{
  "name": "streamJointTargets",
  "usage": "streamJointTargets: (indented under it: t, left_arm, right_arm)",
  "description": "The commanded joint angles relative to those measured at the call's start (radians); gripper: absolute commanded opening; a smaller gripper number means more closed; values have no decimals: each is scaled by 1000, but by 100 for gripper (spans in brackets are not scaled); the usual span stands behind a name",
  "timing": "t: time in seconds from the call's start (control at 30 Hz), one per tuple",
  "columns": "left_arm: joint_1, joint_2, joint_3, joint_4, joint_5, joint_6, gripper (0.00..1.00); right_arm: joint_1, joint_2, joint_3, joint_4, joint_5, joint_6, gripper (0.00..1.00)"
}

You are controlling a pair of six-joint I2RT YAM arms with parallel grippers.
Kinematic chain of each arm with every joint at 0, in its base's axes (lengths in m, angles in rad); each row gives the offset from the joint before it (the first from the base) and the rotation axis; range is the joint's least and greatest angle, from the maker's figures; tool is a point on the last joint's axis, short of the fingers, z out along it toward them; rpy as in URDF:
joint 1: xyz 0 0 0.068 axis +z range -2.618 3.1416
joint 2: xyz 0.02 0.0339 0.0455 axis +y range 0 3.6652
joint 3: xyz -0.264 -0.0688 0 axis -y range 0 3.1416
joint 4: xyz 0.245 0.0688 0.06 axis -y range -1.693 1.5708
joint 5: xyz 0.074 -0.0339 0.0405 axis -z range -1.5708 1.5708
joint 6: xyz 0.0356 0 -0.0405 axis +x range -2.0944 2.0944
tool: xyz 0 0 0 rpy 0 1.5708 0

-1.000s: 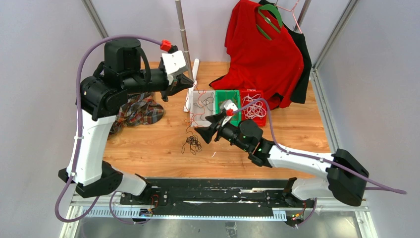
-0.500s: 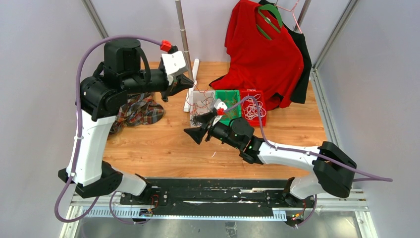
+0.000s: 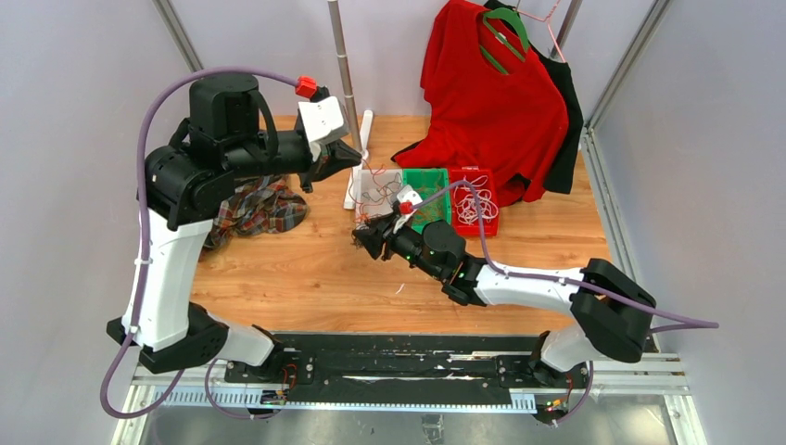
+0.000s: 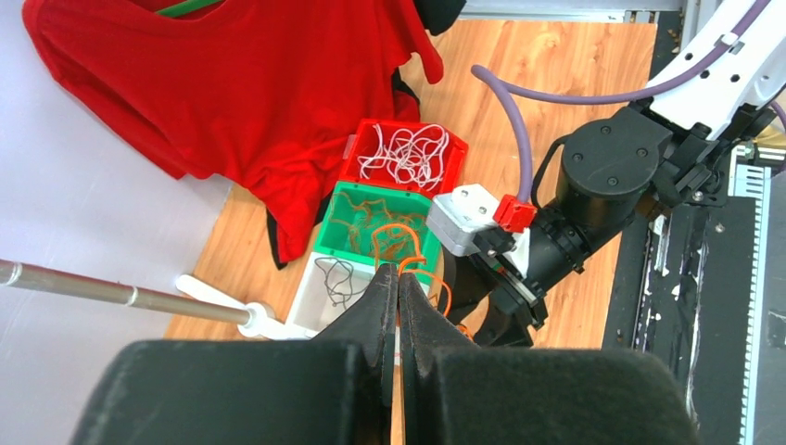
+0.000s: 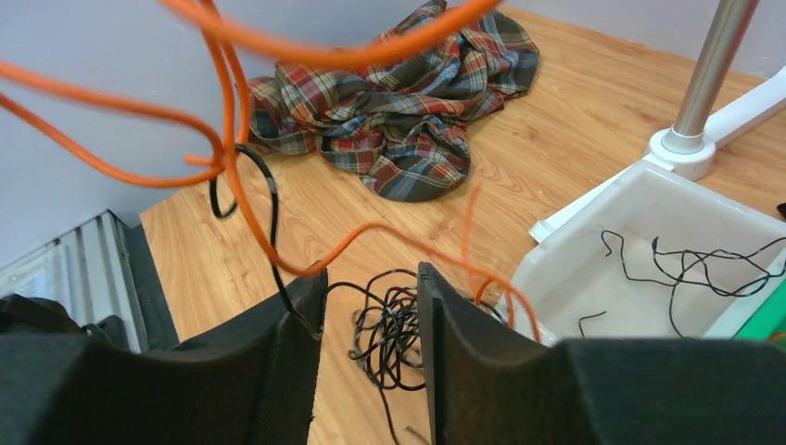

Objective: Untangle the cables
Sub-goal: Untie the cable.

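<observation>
My left gripper [image 3: 356, 157] is raised over the white bin, and in the left wrist view [image 4: 399, 274] it is shut on an orange cable [image 4: 410, 262]. The orange cable [image 5: 324, 59] hangs in loops down in front of my right gripper. My right gripper [image 3: 363, 237] is well above the table. In the right wrist view [image 5: 371, 271] it is open, with a black cable tangle [image 5: 394, 338] between its fingers. One black strand rises to the orange loops. I cannot tell whether the tangle rests on the wood.
A white bin [image 4: 310, 301] holds a thin black wire, a green bin [image 4: 345, 215] orange cables, a red bin [image 4: 357, 148] white cables. A plaid cloth [image 5: 399, 120] lies at left. A pole's white base [image 5: 686, 141] stands beside the white bin. A red shirt [image 3: 491, 102] hangs behind.
My right gripper has moved left and farther from the bases, onto the black tangle. The tangle has left its earlier spot on the open wood. My left arm has shifted slightly.
</observation>
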Motion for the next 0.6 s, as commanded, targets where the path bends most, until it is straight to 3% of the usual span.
streamJointTargets:
  t: [0.0,0.3,0.57]
  left_arm:
    - [-12,-22,26,6,16,-15,0]
    - [-12,-1,85,6,-25,8,0]
    - [-12,25,133,6,-59,31,0]
  right_arm:
    - [10,25,0,-7,23,-12,35]
    - [10,79,-117,47,41,61,8]
    - [16,121,-276,136,108,122,8]
